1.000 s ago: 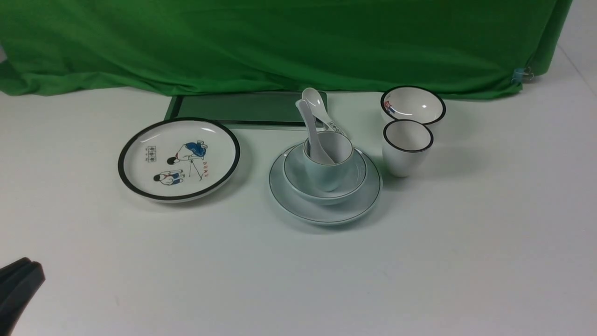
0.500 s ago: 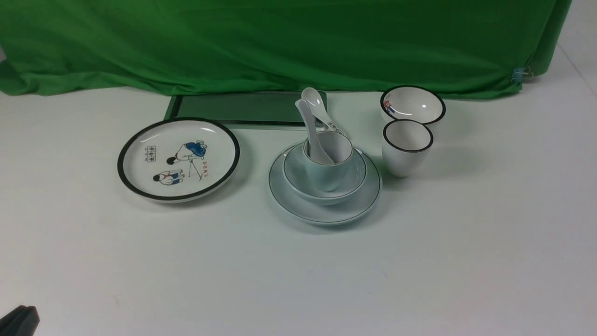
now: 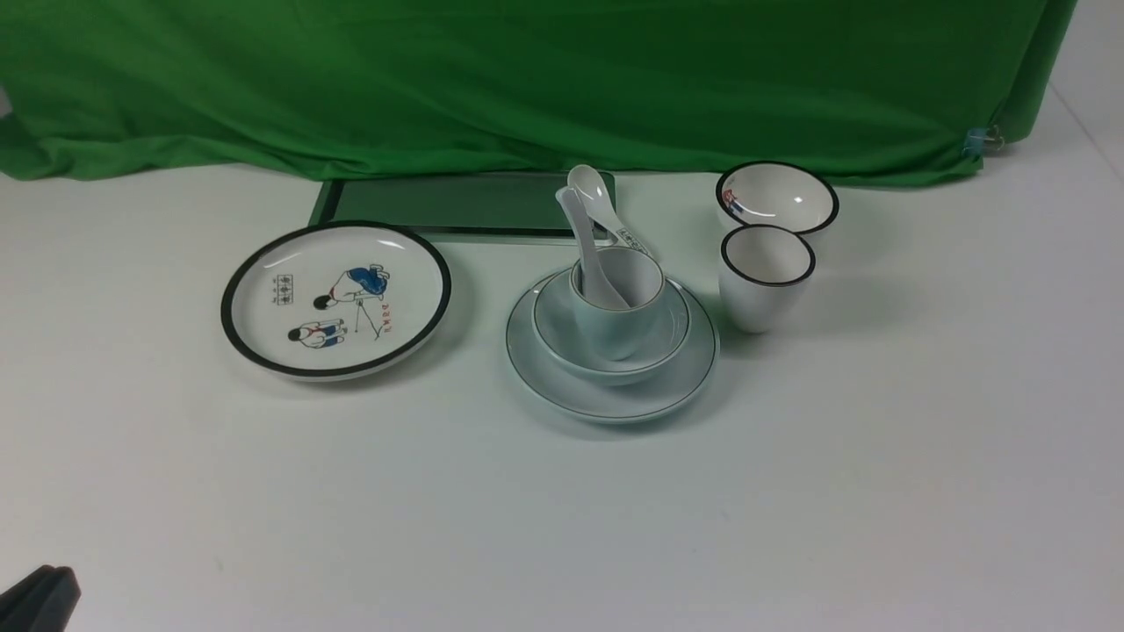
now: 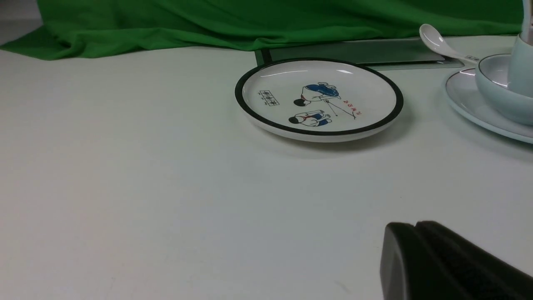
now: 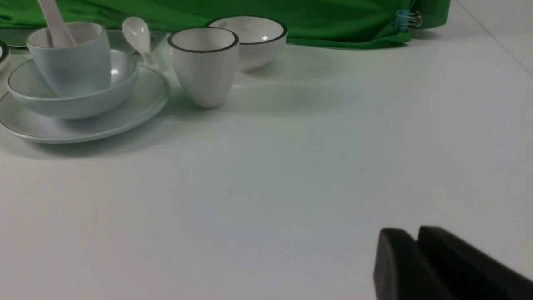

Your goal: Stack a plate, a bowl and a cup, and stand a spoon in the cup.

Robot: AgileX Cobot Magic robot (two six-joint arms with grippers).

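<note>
The plain pale plate (image 3: 562,377) sits at the table's middle. The plain bowl (image 3: 562,329) rests on it, and the small pale cup (image 3: 619,312) stands in the bowl. The all-white spoon (image 3: 587,254) stands in the cup, leaning back-left. The stack also shows in the right wrist view: plate (image 5: 137,112), bowl (image 5: 120,83), cup (image 5: 70,62), spoon (image 5: 52,21). My left gripper (image 3: 39,592) (image 4: 415,227) is shut and empty at the front-left corner. My right gripper (image 5: 416,233) is part open and empty, out of the front view.
A black-rimmed cartoon plate (image 3: 336,298) lies left of the stack. A printed spoon (image 3: 597,197) lies behind the stack by a dark tray (image 3: 457,202). A black-rimmed cup (image 3: 767,276) and small bowl (image 3: 777,200) stand to the right. Green cloth (image 3: 527,79) covers the back.
My left gripper has drawn back toward the front-left corner, dropping lower in the front view. The dishes have not moved.
</note>
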